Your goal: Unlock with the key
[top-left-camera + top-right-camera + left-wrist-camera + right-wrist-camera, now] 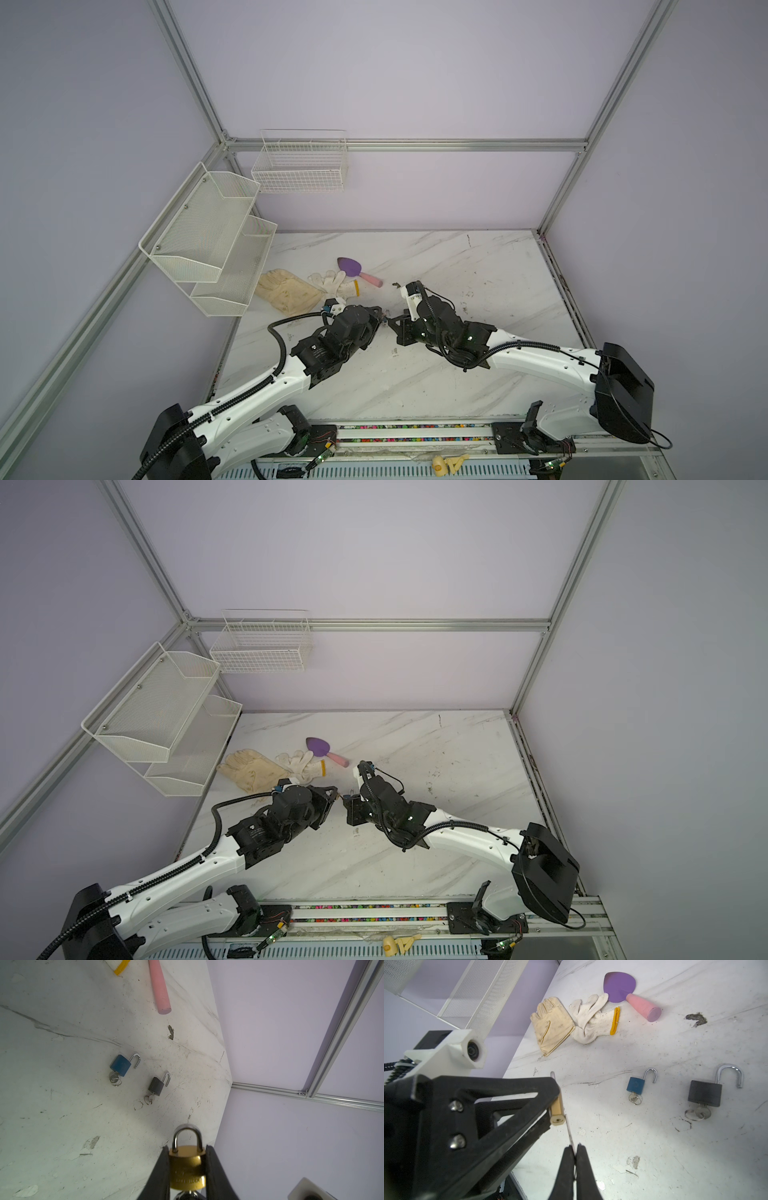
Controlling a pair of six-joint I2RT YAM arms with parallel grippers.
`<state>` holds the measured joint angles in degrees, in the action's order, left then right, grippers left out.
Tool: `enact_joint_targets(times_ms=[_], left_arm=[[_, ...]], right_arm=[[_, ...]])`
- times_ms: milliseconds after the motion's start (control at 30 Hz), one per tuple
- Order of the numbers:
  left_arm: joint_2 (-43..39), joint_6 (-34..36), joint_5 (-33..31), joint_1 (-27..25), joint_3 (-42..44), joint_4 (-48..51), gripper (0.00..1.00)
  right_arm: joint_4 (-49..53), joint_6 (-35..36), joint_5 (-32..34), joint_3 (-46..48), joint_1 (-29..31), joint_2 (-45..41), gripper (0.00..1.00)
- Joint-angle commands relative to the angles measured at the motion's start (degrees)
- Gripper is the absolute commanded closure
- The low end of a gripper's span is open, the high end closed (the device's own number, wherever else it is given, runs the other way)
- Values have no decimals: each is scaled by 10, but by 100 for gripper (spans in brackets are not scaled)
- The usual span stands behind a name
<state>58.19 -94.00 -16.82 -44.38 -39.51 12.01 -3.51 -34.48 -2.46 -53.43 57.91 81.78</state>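
A brass padlock (188, 1167) with its shackle closed is clamped between the fingers of my left gripper (188, 1149), held above the table. Its keyhole end (557, 1121) faces the right arm. My right gripper (574, 1147) is shut on a thin silver key (569, 1130), seen edge-on. The blade runs up beside the keyhole end of the brass padlock (556, 1108), its tip just at that face. In both top views the left gripper (380, 316) and right gripper (392, 325) meet tip to tip over the table's middle.
A blue padlock (635, 1085) and a black padlock (705, 1094) lie on the table with shackles open and keys in them. Two gloves (552, 1022) and a purple trowel (619, 987) with a pink handle lie farther back. A mesh rack (208, 237) and a wire basket (299, 166) hang at left.
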Motion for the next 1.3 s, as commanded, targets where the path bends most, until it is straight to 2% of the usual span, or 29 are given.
enact_joint_targets(times_ms=[0,267,433,867,1267], left_arm=[[-13,3,-13,0,19,-16,100],[-17,-3,-22,0,15,-1,100],[-27,-2,-33,0,21,-7,100],[-33,0,-46,1,21,6,100],[-15,6,-20,1,16,-17,100]], right_arm=[[-19,-7,-5,-21,4,8,100],[-22,-11,-17,-19,8,9,100],[3,-9,9,-16,10,-4,100],[5,-2,13,-19,11,-17,100],[-12,-1,2,-24,11,4,100]])
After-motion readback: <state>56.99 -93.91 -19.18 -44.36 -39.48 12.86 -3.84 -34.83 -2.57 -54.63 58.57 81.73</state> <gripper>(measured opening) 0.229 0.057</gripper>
